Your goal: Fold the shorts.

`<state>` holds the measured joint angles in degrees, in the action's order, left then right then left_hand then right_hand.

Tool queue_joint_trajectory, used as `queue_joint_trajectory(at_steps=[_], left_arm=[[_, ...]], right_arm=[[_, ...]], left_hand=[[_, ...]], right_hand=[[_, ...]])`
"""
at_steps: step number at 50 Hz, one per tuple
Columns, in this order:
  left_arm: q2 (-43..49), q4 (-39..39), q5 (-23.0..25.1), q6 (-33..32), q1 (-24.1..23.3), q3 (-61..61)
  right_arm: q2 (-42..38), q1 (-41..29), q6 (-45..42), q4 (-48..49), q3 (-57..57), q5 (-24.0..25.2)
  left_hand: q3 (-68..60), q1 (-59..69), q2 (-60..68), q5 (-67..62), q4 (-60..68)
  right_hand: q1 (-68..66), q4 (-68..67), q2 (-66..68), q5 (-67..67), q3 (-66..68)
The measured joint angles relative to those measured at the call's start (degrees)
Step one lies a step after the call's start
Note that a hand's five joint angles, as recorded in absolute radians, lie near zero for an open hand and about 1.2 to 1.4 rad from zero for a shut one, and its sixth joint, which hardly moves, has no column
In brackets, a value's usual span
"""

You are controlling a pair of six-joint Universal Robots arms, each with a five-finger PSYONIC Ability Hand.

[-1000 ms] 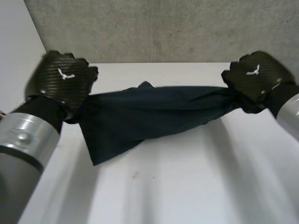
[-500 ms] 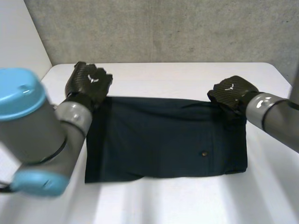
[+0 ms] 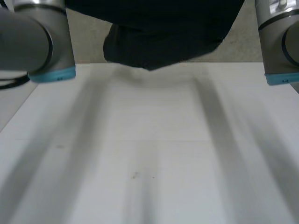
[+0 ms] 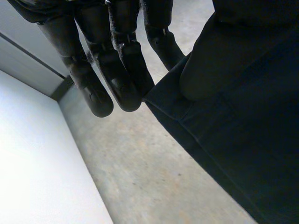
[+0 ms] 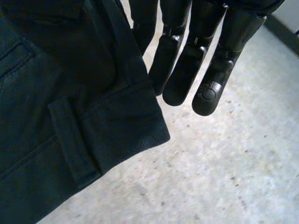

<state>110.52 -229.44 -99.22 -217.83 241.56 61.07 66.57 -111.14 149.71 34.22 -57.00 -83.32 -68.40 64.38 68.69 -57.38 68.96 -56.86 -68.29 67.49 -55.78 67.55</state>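
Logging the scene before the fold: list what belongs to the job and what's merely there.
Job:
- shorts
- left hand
- right hand
- table

Merely there:
- wall

There is one pair of dark shorts point(image 3: 163, 37), with one belt loop point(image 5: 72, 140) on the waistband. There are two arms, the left arm point(image 3: 32, 37) and the right arm point(image 3: 280, 37), and two light-blue caps, the left cap point(image 3: 51, 74) and the right cap point(image 3: 282, 78). There are two black hands, the left hand point(image 4: 107, 60) and the right hand point(image 5: 187, 60). There is one white bench point(image 3: 149, 154).
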Motion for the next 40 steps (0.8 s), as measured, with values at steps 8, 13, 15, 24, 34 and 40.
queue_joint_trajectory(at_steps=[8, 13, 15, 24, 34, 40], left_arm=[[-1.7, 1.7, 0.2, 3.4, 0.1, 17.1], [-0.4, 5.7, 0.0, 4.5, 0.1, 23.9], [0.3, 8.2, -0.1, 4.7, 0.0, 25.8], [2.5, 28.8, -0.6, 5.1, -1.2, 33.8], [-8.7, 43.2, -0.4, 2.3, -2.7, 43.2], [-14.5, 50.0, -0.2, -2.2, -3.4, 47.5]], right_arm=[[-3.0, -0.2, 0.9, -6.6, -6.3, 3.2], [-8.7, -0.6, -0.1, -12.5, -9.7, 6.0], [-10.4, -0.7, -0.8, -14.6, -10.3, 6.4], [-15.3, -0.7, -10.2, -32.7, -14.2, 5.7], [-2.1, -0.4, -12.2, -39.8, -29.0, 5.0], [4.3, -0.6, -12.5, -41.8, -36.9, 5.0]], left_hand=[[0.0, 0.0, 0.0, 0.0, 0.0], [-0.1, 0.0, 0.0, 0.0, 0.0], [-0.1, 0.0, 0.0, 0.0, 0.0], [-0.1, 0.0, 0.0, 0.0, 0.0], [-0.1, 0.0, 0.0, 0.0, 0.0], [-0.1, 0.0, 0.0, 0.0, 0.0]], right_hand=[[0.0, 0.0, 0.0, -0.4, 0.0], [0.0, 0.0, 0.0, -0.8, 0.0], [0.0, 0.0, 0.0, -0.8, 0.0], [0.0, 0.0, 0.0, -0.8, 0.0], [0.0, 0.0, 0.0, -0.8, 0.0], [0.0, 0.0, 0.0, -0.8, 0.0]])
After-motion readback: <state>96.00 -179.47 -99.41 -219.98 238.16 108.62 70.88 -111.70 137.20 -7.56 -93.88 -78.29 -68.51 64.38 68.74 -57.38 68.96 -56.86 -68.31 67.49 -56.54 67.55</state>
